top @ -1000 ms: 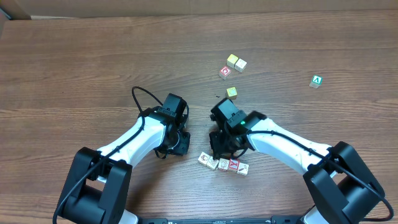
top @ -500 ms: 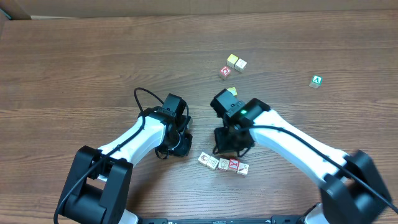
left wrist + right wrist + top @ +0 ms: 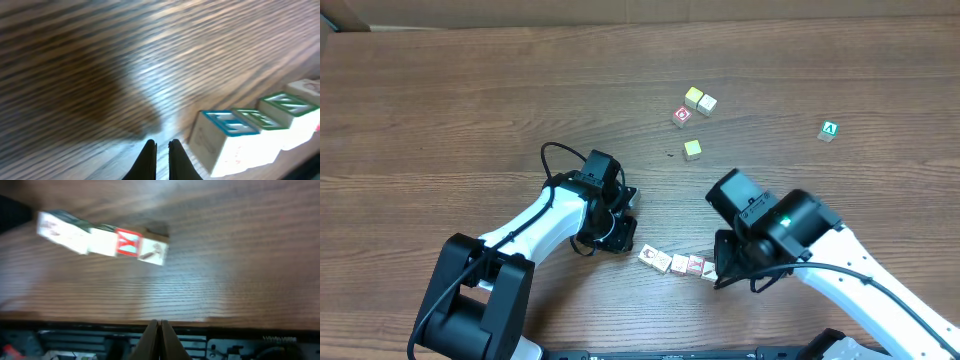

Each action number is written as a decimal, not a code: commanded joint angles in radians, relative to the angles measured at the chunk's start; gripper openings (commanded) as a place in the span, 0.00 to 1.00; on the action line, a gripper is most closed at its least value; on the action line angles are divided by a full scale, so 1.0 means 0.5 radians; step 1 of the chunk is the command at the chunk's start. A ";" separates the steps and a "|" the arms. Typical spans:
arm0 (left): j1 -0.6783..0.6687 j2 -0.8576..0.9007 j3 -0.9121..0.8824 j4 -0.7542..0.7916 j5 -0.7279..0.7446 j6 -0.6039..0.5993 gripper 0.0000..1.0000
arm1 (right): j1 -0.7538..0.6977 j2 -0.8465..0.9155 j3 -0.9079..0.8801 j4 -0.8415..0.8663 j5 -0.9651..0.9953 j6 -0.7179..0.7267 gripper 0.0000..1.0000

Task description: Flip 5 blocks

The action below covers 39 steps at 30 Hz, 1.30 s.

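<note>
1. Task items: a row of blocks [image 3: 680, 265] lies touching side by side on the table [image 3: 470, 100], near its front edge and between the two arms. Five are clearly countable
2. One further pale block with a red picture [image 3: 681, 116] sits well apart at the far side, just beside one yellow and one white cube. A second yellowish cube [image 3: 692, 149] and the green "A" cube [image 3: 830, 130] lie separately; none of these appears to belong to the task
3. Left gripper [image 3: 160, 150]: fingers drawn together with only a sliver between them, nothing held, tips just beside the left end of the row
4. Right gripper [image 3: 159, 329]: fingers pressed together, empty, near the right end of the row but not touching it
5. Progress, as a judgement: the tidy row suggests handled blocks, with coloured letter frames on the sides in the left wrist view. Which faces started upward cannot be determined, so the number flipped is unverified
6. Outstanding: the distant red-picture block is not one of the five; it looks untouched and needs no attention
</note>
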 commanded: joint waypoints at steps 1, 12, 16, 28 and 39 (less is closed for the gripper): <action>-0.027 0.025 -0.005 0.009 0.124 0.045 0.05 | 0.002 0.005 -0.224 0.103 -0.056 0.067 0.04; -0.173 0.025 -0.005 0.002 -0.021 -0.016 0.04 | 0.002 0.005 -0.423 0.250 -0.092 0.089 0.04; -0.173 0.025 -0.005 0.002 -0.034 -0.017 0.04 | 0.002 0.005 -0.423 0.259 -0.094 0.071 0.04; -0.132 0.025 -0.005 0.025 -0.349 -0.272 0.11 | 0.002 0.063 -0.423 0.861 -0.027 -0.207 0.07; -0.132 0.025 -0.005 -0.005 -0.349 -0.272 0.12 | 0.002 0.513 -0.423 1.177 -0.131 -0.283 0.05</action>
